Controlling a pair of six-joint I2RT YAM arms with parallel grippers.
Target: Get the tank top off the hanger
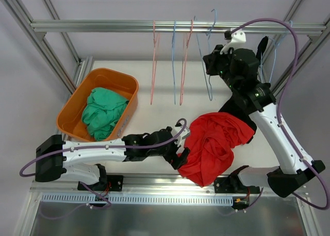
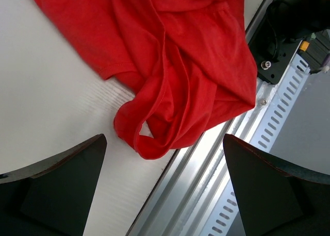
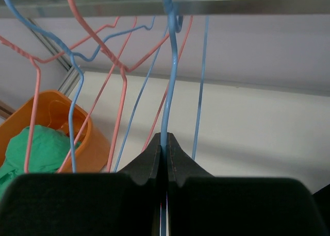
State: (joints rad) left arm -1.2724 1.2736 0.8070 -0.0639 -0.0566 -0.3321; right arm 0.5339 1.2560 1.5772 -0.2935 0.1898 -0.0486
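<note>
now one red tank top (image 1: 214, 143) on table (image 1: 154, 117); left claw (image 1: 181, 143) apart; right claw (image 3: 165, 142) clamped on blue hanger (image 3: 170, 81).

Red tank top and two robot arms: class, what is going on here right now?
The red tank top lies crumpled on the table by its near edge, with no hanger showing in it. The right gripper is shut on a blue hanger up at the rail. The left gripper hangs open over the garment's edge, holding nothing.
</note>
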